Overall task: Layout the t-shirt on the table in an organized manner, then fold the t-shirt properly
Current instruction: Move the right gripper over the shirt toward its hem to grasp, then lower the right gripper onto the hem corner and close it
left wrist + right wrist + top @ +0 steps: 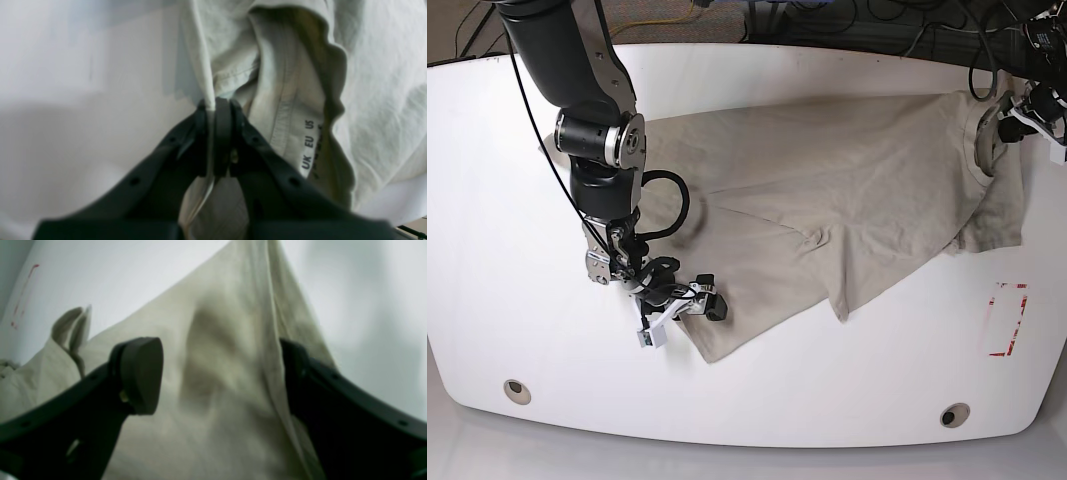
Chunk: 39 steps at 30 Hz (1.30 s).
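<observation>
The beige t-shirt (827,170) lies spread and wrinkled across the white table (827,420), collar at the far right. My left gripper (1012,115) is at that collar. In the left wrist view it (215,105) is shut on a thin fold of the t-shirt (383,83), next to the neck label printed UK EU US (308,143). My right gripper (689,303) is at the shirt's lower left edge. In the right wrist view it (217,373) is open, with its fingers (140,373) apart on either side of the cloth (217,340), not closed on it.
A red dashed rectangle (1005,320) is marked on the table at the right, near the shirt's sleeve. Two small round grey holes (517,391) (954,414) sit near the front edge. Cables lie beyond the far edge (877,30).
</observation>
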Each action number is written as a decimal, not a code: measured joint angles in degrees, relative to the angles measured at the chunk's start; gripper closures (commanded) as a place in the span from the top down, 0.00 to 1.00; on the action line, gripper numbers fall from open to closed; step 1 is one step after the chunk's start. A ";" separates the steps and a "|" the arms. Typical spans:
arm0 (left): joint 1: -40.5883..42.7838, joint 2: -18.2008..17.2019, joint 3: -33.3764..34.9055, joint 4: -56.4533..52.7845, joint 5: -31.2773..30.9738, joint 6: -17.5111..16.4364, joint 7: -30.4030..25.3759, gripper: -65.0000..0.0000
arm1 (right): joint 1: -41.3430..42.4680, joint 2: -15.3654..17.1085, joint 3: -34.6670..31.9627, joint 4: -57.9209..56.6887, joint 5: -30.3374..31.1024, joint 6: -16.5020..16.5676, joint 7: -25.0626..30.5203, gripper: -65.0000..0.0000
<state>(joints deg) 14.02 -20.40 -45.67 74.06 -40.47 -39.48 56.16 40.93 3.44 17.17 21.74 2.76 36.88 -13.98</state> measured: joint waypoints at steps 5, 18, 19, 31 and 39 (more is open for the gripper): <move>0.00 -0.07 0.00 0.00 0.00 0.00 0.00 0.01 | 0.00 0.26 0.02 0.00 -0.02 -0.02 0.04 0.71; 0.13 -1.09 2.19 -0.04 -0.04 0.00 -0.02 0.01 | 0.02 1.16 -0.02 0.04 -2.01 0.00 0.22 0.11; 0.13 -1.09 2.19 -0.04 -0.04 0.00 -0.02 0.01 | 0.02 1.25 -0.02 0.04 -2.69 -0.02 0.28 0.11; 0.11 -1.09 2.19 -0.04 -0.04 0.00 -0.02 0.01 | -0.02 1.25 0.00 0.07 -4.31 -1.01 1.60 0.48; 0.11 -1.07 2.19 -0.04 -0.07 0.00 -0.02 0.01 | 0.02 2.08 0.02 0.20 -4.04 -7.30 3.78 0.98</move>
<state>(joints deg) 14.13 -21.47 -43.48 74.02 -40.53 -39.48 56.14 40.95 5.52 17.19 21.93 -1.28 29.58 -10.20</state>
